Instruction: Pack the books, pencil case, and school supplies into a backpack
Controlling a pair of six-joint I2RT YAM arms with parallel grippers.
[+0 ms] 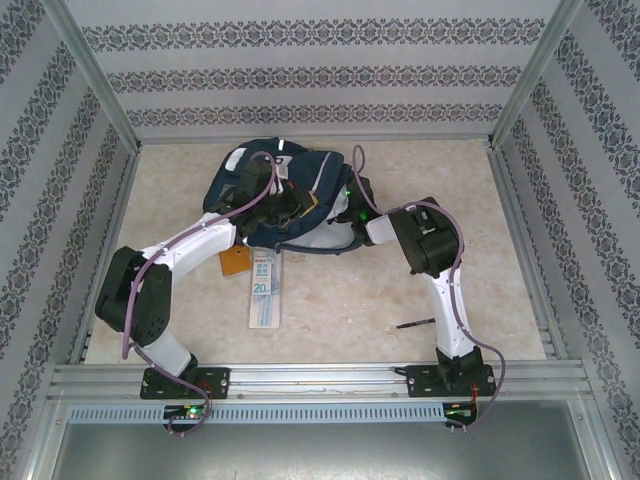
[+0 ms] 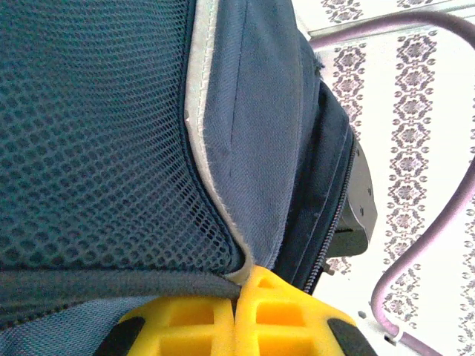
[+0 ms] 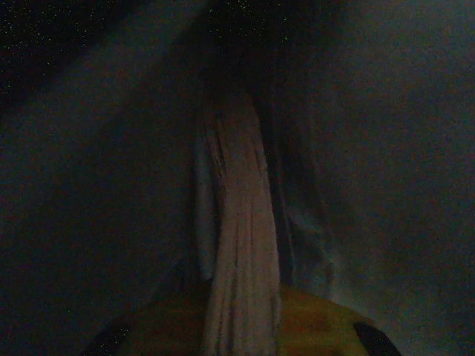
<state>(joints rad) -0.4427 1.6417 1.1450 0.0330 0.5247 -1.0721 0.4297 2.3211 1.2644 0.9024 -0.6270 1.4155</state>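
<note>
The dark navy backpack point(image 1: 300, 236) lies at the back middle of the table. My left gripper point(image 2: 239, 311) is shut on the backpack's point(image 2: 252, 111) grey-piped edge beside a mesh panel, holding it up. My right gripper point(image 3: 241, 326) is deep in the dark inside of the bag point(image 3: 386, 148), shut on the book point(image 3: 237, 222), whose pale page edges run up from between the fingers. The translucent ruler set point(image 1: 263, 288) printed "20" lies on the table in front of the bag. The orange square point(image 1: 235, 262) sits to its left, and the black pen point(image 1: 415, 323) lies near the right arm.
Patterned walls and metal rails close in the table on three sides. A metal rail point(image 1: 320, 375) at the near edge carries both arm bases. A purple cable point(image 2: 415, 259) loops beside the left wrist.
</note>
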